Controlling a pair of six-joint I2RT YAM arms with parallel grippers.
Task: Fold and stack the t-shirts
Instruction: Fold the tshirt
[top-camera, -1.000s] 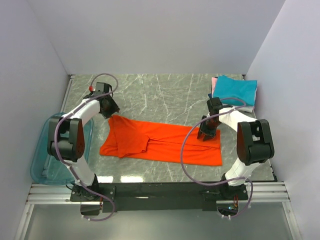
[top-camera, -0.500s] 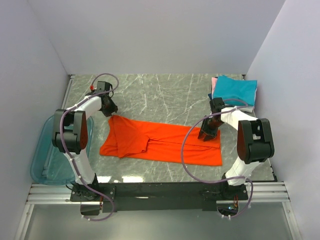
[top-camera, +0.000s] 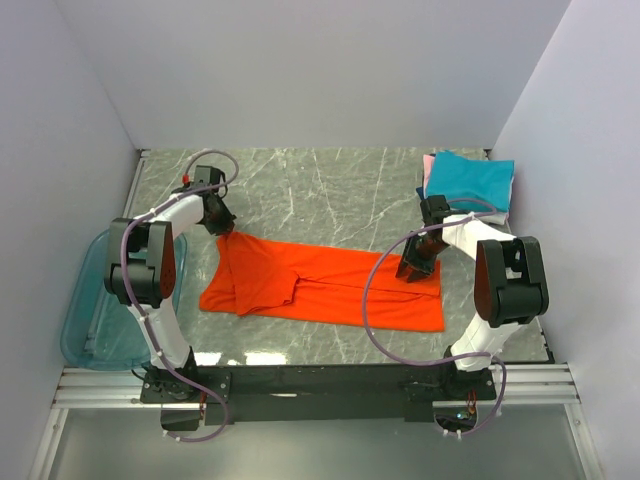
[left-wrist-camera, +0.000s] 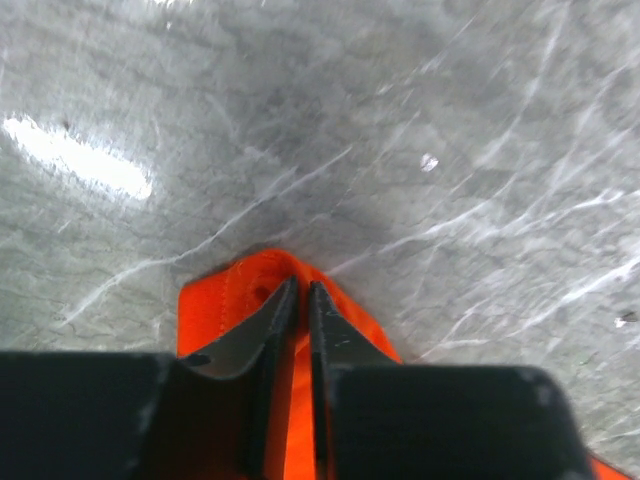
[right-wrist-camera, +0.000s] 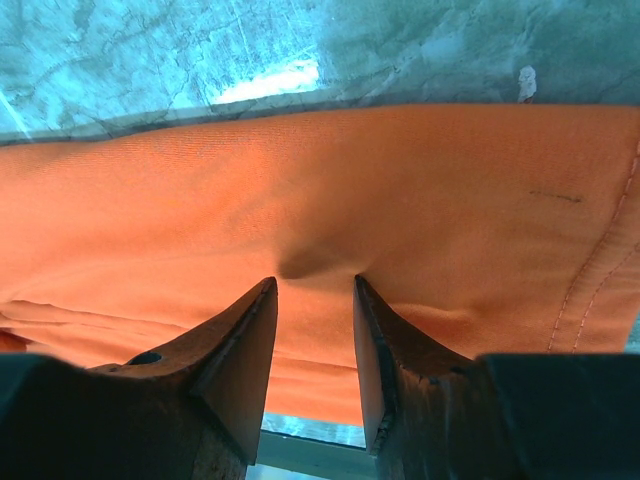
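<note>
Top external view, near edge first: the blue-green bin (top-camera: 85, 335) sits off my left base, beside the marble table (top-camera: 330, 185). Next out, the orange t-shirt (top-camera: 330, 280) lies flat across the middle of the table, long axis left to right, with a flap doubled over at its left end.

Right pincer (top-camera: 415, 268) is down on the shirt's right end, close to its far edge. Right wrist view shows the fingers partly apart, tips pressed into the cloth with a small pucker raised between them. Nothing is clamped there yet.

Left pincer (top-camera: 222, 226) is at the shirt's far left corner. Left wrist view shows the jaws drawn to a thin slit with the cloth corner pinched between the tips and bare marble beyond.

Farthest out, in the far right corner, is the folded stack (top-camera: 470, 180) — teal on top, pink showing beneath, apart from the orange shirt.

Assessment: the step in hand appears to be securing the far edge for a fold toward me. I judge the right side should close fully on the pucker before any lift. Both ends should then rise level and travel in parallel, so the crease runs straight. Risk noted — my left hold takes only the corner tip and may slip under tension.
</note>
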